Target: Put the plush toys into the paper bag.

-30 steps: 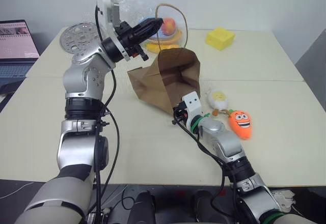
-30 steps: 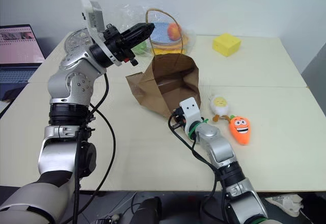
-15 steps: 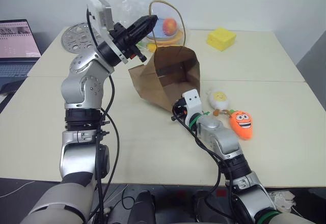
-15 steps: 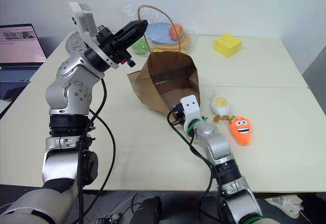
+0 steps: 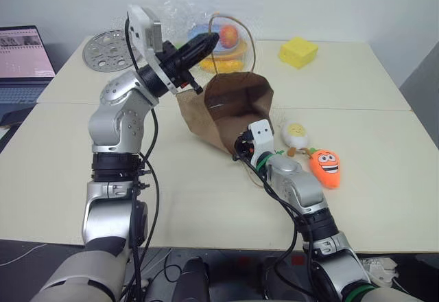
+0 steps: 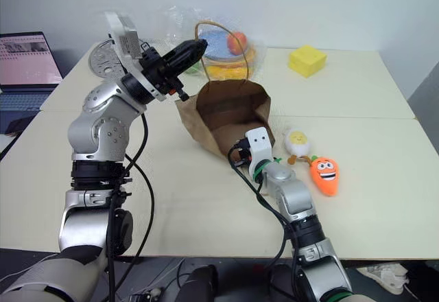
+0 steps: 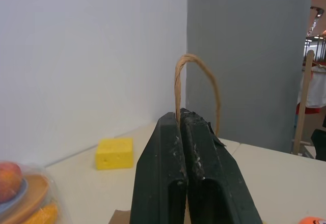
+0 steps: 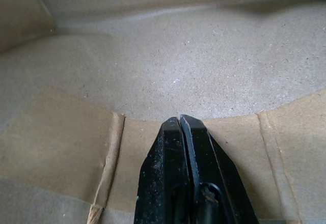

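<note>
The brown paper bag (image 5: pixel 230 103) lies tilted on the table, its mouth facing me. My left gripper (image 5: pixel 211 39) is shut on its tan cord handle (image 7: pixel 198 63) and holds the loop up above the bag. At the near rim of the mouth, my right gripper (image 8: pixel 179 118) is shut and empty, with the bag's inside beyond it. To the right of the bag lie the two plush toys: the white-and-yellow egg (image 5: pixel 295 134) and the orange carrot (image 5: pixel 325 166), which rest on the table close together.
A clear plastic bag with toy fruits on a plate (image 5: pixel 223 40) stands behind the paper bag. A yellow block (image 5: pixel 297 51) sits at the back right and a round metal disc (image 5: pixel 104 44) at the back left. A laptop (image 5: pixel 20 55) is at the far left.
The left arm has shifted a little with the handle still pinched, and the bag's mouth has rounded slightly. The right gripper stays at the rim; the toys have not moved.
</note>
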